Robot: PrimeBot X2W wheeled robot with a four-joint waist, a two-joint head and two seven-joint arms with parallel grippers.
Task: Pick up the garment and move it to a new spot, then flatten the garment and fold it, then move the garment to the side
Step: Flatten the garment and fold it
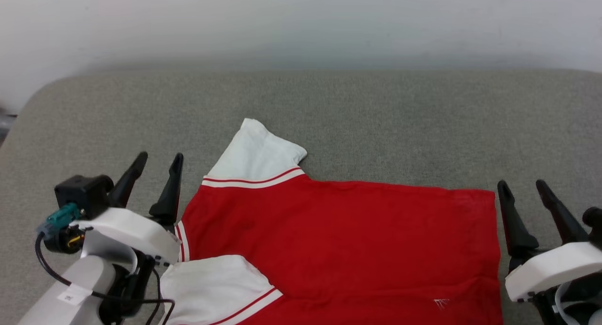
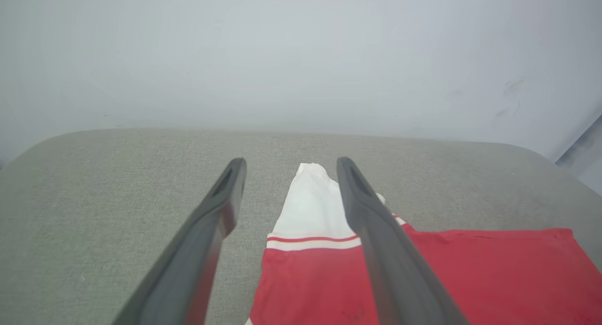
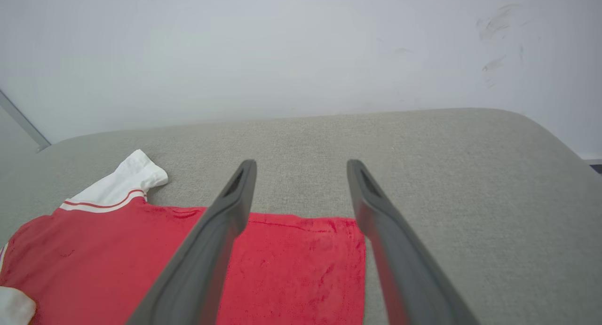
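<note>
The garment, a red jersey with white sleeves and red-white striped trim, lies spread flat on the grey padded surface, plain red side up, collar end toward the left. One white sleeve points away from me, the other lies near the bottom edge. My left gripper hovers open just left of the collar end, holding nothing; its wrist view looks along the fingers at the far sleeve. My right gripper is open beside the hem at the right, empty.
The grey padded surface stretches behind the garment to a pale wall. Its rounded corners show at the far left and far right. Bare grey fabric lies on both sides of the garment.
</note>
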